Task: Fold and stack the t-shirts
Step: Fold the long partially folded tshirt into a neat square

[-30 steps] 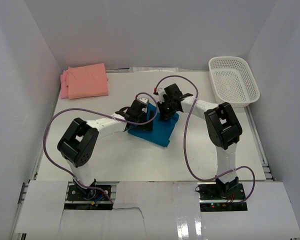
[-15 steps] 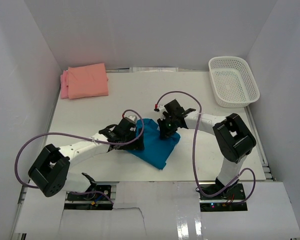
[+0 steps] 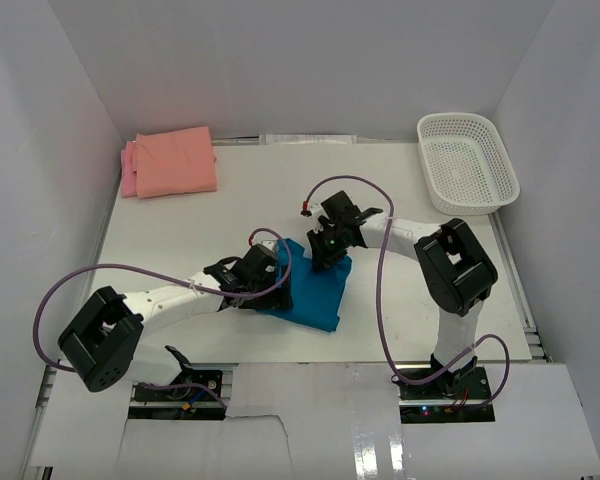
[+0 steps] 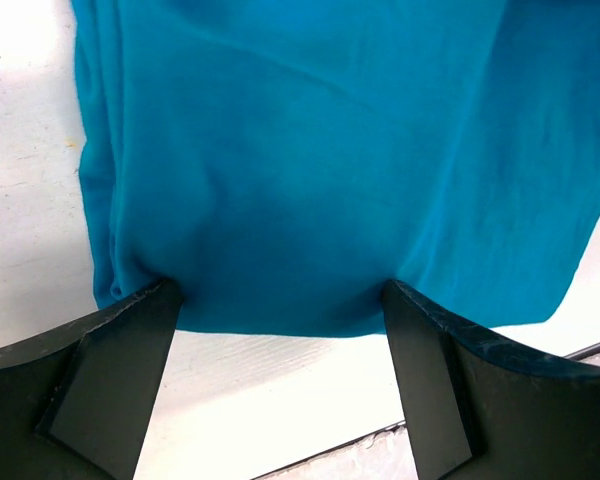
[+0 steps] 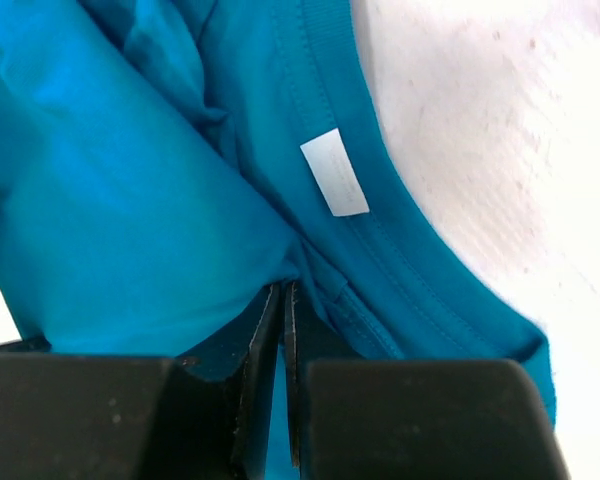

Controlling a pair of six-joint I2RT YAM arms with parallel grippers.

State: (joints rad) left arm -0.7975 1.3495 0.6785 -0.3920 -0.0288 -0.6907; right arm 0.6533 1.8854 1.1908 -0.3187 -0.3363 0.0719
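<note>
Teal-blue t-shirt [image 3: 315, 290] lies near the table's [image 3: 180, 240] front edge, mid-fold — right gripper [image 5: 285, 298] pinched shut on cloth beside the collar [image 5: 380, 200], left gripper [image 4: 280, 292] spread wide at the hem [image 4: 280, 325]. Next, likely: left clamps the hem, completing the fold.

My two arms reach inward, wrists nearly meeting.
My left gripper [image 4: 280, 292] is low with jaws spread wide; my right gripper [image 5: 283, 290] points down, fingers pinched tight together.

Pink t-shirt [image 3: 128, 170] mostly under the salmon-orange t-shirt [image 3: 175, 162], perhaps folded; only its left edge visible.
</note>
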